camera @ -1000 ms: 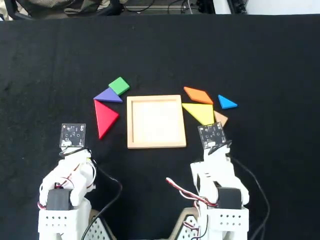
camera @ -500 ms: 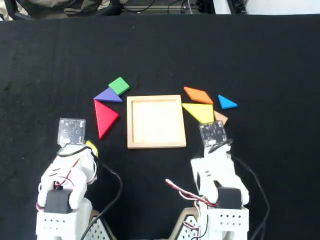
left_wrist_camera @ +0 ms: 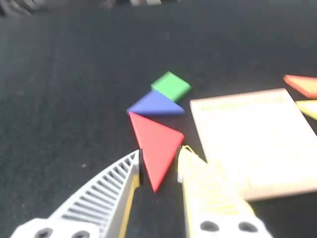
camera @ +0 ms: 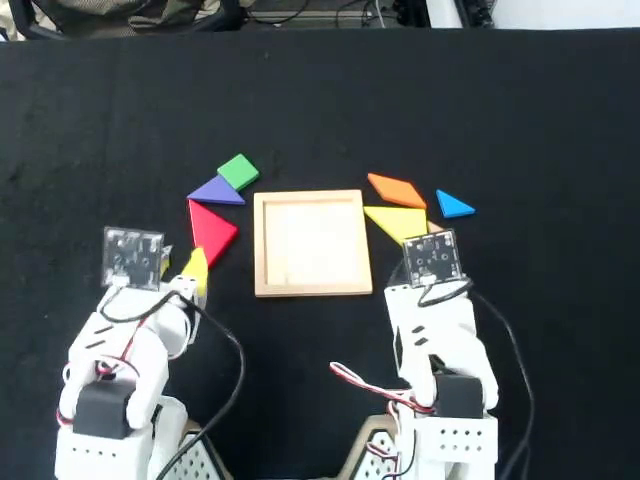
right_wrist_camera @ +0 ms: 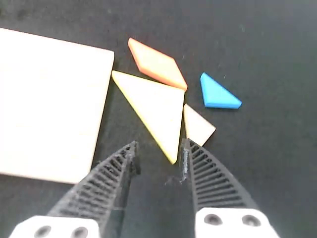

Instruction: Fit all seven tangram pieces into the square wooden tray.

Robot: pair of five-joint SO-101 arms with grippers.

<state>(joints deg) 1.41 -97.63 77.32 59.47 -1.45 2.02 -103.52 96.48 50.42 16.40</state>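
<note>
The square wooden tray [camera: 262, 243] lies empty in the middle of the black table. Left of it are a red triangle [camera: 207, 232], a purple triangle [camera: 216, 192] and a green square [camera: 238, 171]. Right of it are a yellow triangle [camera: 396, 221], an orange parallelogram [camera: 396, 189], a blue triangle [camera: 453, 205] and a tan triangle [right_wrist_camera: 197, 125]. My left gripper [left_wrist_camera: 157, 161] is open, its tips either side of the red triangle's [left_wrist_camera: 156, 142] near point. My right gripper [right_wrist_camera: 158, 153] is open just short of the yellow triangle's [right_wrist_camera: 156, 106] near tip.
The tray [left_wrist_camera: 250, 141] lies close beside the left gripper's yellow finger [left_wrist_camera: 200, 186]. Black cloth covers the table, with free room beyond the pieces. Cables and chair legs [camera: 150, 12] lie past the far edge.
Both arms have risen higher over the table. The left gripper has come up to the red triangle and the right one to the yellow triangle. No piece has moved.
</note>
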